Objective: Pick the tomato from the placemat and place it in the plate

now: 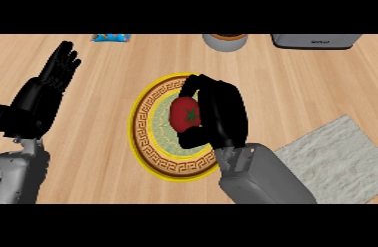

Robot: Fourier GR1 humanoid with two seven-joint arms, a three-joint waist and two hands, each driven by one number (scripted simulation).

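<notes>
Pale wooden planks make up the counter [96, 126], seen steeply from above, with a grey woven placemat [336, 158] lying at the right and nothing on the part of it that shows. Near the middle sits the plate [151, 116], yellow-rimmed with a brown key-pattern band and a greenish centre. The right hand [218, 116] is over the plate, its fingers and thumb curled round the tomato [184, 115], which shows red with its green star-shaped stem facing up. The tomato lies on the left side of that hand, toward the plate's centre, and directly above the plate's inner well. I cannot tell whether it touches the plate or hangs just above it.

The left hand [55, 76] shows at the left edge, fingers straight and pointing up, at rest and well apart from the plate.

Along the far edge are a blue packet [112, 38], a grey bowl-like vessel [226, 42] and a grey appliance [316, 40], all clear of the work.

By my judgement the carry is nearly done. What matters for the coming move is that the tomato is already inside the plate's rim, so the hand would need only to lower, if at all, and let its fingers part. The tomato is round and could roll toward the rim once freed.
</notes>
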